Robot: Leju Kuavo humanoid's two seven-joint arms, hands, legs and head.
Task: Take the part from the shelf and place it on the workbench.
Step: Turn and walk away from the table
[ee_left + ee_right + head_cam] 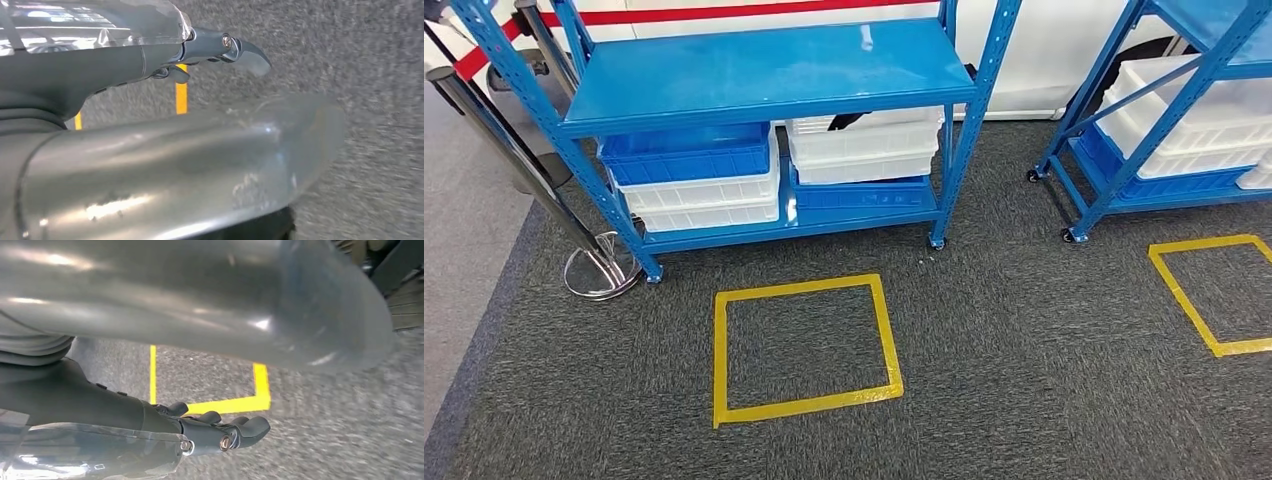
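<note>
Dark part [849, 120], perhaps slanted, in white bin [864, 150]

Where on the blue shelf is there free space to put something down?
The top board of the near blue shelf is bare from post to post. The lower board is crowded: blue bins and white bins stacked under it leave little room.

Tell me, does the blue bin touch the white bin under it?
Touching. In the head view the blue bin sits stacked directly on the white bin, no gap.
</note>
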